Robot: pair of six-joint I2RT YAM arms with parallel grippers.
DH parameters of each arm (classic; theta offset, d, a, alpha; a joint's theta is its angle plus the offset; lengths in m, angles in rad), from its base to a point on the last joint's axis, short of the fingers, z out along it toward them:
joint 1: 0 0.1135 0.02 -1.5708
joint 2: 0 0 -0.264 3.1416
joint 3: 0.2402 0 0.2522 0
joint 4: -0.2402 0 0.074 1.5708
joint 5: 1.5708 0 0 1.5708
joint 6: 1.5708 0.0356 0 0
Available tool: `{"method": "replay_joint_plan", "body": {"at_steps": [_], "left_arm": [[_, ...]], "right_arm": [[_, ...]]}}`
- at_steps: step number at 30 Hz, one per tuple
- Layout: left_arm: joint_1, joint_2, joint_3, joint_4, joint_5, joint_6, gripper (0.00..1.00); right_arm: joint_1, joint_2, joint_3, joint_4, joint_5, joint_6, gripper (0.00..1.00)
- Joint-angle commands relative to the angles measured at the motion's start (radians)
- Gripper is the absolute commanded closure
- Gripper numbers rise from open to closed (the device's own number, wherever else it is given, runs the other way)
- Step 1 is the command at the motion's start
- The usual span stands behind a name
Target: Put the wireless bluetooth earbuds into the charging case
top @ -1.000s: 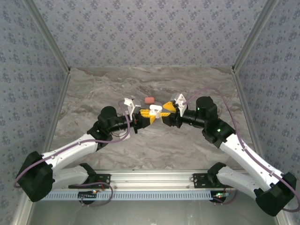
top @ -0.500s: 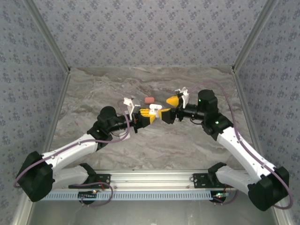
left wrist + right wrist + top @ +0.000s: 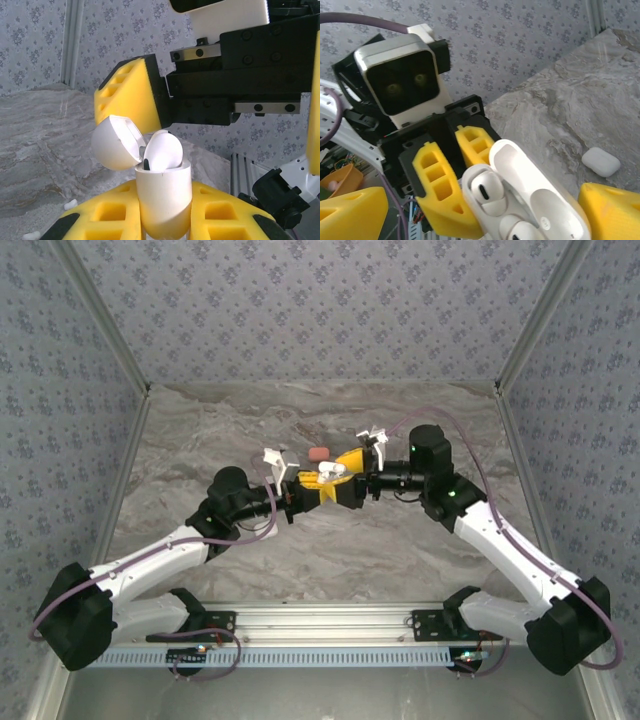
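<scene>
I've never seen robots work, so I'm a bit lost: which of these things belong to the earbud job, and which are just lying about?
In the job: open white charging case, the earbuds seated in it, left gripper clamping it, open right gripper beside it.
Lying about: closed white case and pink case, on the table.

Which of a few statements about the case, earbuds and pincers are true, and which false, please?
1. The left pincer grips a white charging case. True.
2. The case's lid is closed. False: it is hinged open.
3. Two white earbuds sit in the held case. True.
4. The right pincer is shut. False: its fingers are spread wide on either side of the case.
5. A pink case lies on the table. True.
</scene>
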Motion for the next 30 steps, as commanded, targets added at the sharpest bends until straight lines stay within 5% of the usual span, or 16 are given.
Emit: {"method": "replay_joint_plan", "body": {"at_steps": [1, 17, 30], "left_arm": [[-0.005, 0.001, 0.025, 0.015, -0.013, 0.011, 1.00], [-0.005, 0.001, 0.036, -0.020, -0.036, 0.024, 1.00], [0.024, 0.030, 0.081, -0.207, -0.165, 0.027, 1.00]], "right_arm": [[0.003, -0.033, 0.034, -0.002, -0.063, 0.013, 0.03], [0.005, -0.060, 0.061, -0.161, 0.004, -0.082, 0.07], [-0.034, -0.104, 0.070, -0.358, 0.634, -0.097, 0.00]]}}
